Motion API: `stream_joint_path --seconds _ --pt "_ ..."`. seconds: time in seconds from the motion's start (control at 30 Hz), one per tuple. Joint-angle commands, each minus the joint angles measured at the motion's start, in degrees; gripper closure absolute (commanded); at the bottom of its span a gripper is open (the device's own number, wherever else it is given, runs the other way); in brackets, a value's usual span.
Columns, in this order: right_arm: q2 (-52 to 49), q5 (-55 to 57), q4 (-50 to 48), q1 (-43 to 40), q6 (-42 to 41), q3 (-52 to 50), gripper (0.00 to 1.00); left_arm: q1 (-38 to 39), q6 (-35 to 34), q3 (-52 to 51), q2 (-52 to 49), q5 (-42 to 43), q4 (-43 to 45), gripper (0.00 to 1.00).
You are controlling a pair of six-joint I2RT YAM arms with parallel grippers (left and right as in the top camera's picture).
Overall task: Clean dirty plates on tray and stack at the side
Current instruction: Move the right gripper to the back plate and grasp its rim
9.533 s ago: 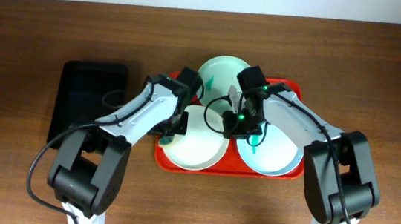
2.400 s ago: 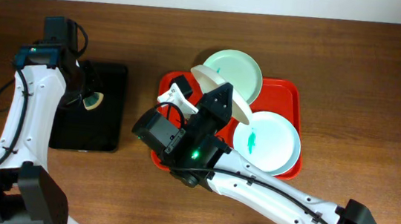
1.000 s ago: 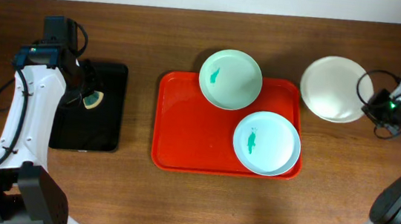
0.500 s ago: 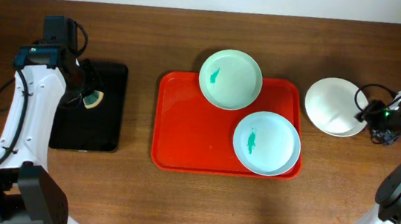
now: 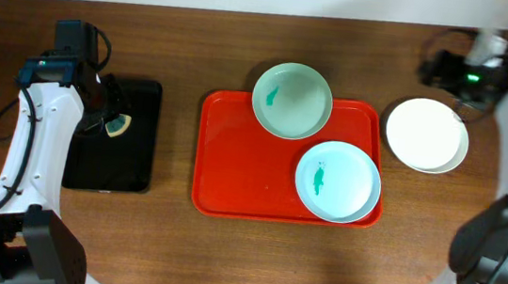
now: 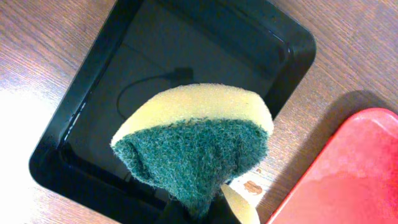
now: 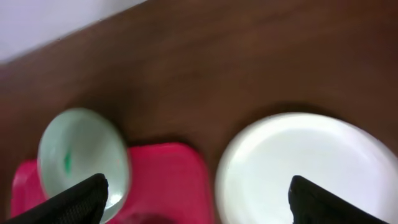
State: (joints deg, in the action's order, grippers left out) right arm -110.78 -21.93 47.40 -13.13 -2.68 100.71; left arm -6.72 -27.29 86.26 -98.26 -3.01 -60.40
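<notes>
The white plate (image 5: 427, 135) lies on the bench (image 5: 222, 262) just below the spread, empty right tool (image 5: 446, 70). The smeared mint plate (image 5: 291, 100), to its left, is to be gripped by the rim. The left tool (image 5: 104, 115) is clamped on the sponge (image 6: 199, 143).

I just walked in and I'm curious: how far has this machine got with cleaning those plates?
Done, it seems: the white plate sits clean on the table beside the red tray. In hand: the left fingers grip a sponge above the black tray; the right fingers are open, empty. Left: the mint green plate and pale blue plate show teal smears, so both need wiping and stacking.
</notes>
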Motion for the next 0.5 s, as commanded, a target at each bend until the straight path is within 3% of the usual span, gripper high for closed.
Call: stream_joint_path --seconds 0.0,0.1,0.23,0.47 --pt "-2.47 3.82 -0.87 9.25 5.62 -0.02 0.07 -0.20 -0.48 -0.09 0.48 0.46 0.15 1.00" --pt "-5.44 9.62 -1.60 15.32 5.64 -0.04 0.11 -0.20 -0.48 -0.09 0.48 0.46 0.15 1.00" --pt "-10.54 12.39 -2.82 20.59 5.66 -0.04 0.29 -0.20 -0.48 -0.09 0.48 0.46 0.15 1.00" --pt "-16.09 12.35 -4.37 22.88 5.44 -0.04 0.30 -0.20 -0.48 -0.09 0.48 0.46 0.15 1.00"
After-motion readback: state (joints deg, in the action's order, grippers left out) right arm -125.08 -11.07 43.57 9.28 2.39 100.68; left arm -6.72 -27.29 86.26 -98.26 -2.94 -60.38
